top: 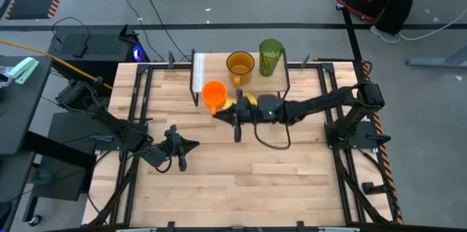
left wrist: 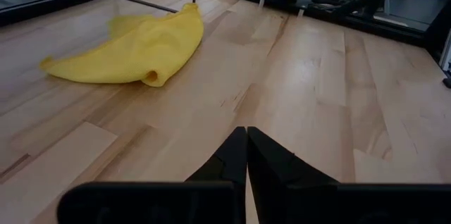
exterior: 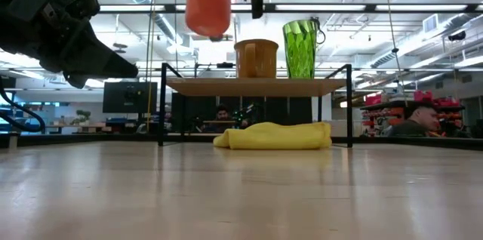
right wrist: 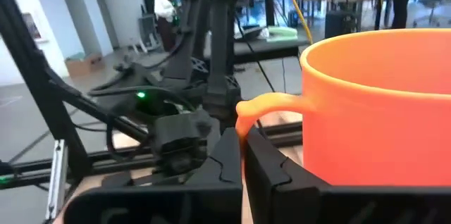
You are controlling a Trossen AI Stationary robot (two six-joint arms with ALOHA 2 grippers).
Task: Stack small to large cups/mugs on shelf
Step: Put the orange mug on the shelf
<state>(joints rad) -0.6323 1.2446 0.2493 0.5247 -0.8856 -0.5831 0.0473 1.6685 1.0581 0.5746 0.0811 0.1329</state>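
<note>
Jaws of the right gripper (top: 228,114) clamp the orange mug (top: 214,94) by its handle, which the low view alone shows raised above the shelf (exterior: 256,86) left edge; the left gripper (left wrist: 246,155) is closed, empty.

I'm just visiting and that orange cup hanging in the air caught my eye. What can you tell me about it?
The orange cup is a small, opaque plastic-looking mug with a thin curved handle. The right gripper holds it by the handle, upright, open end up, and it looks empty. It hangs higher than the shelf, near the shelf's left end, touching nothing else. The amber mug and green tumbler stand on the shelf already.
</note>
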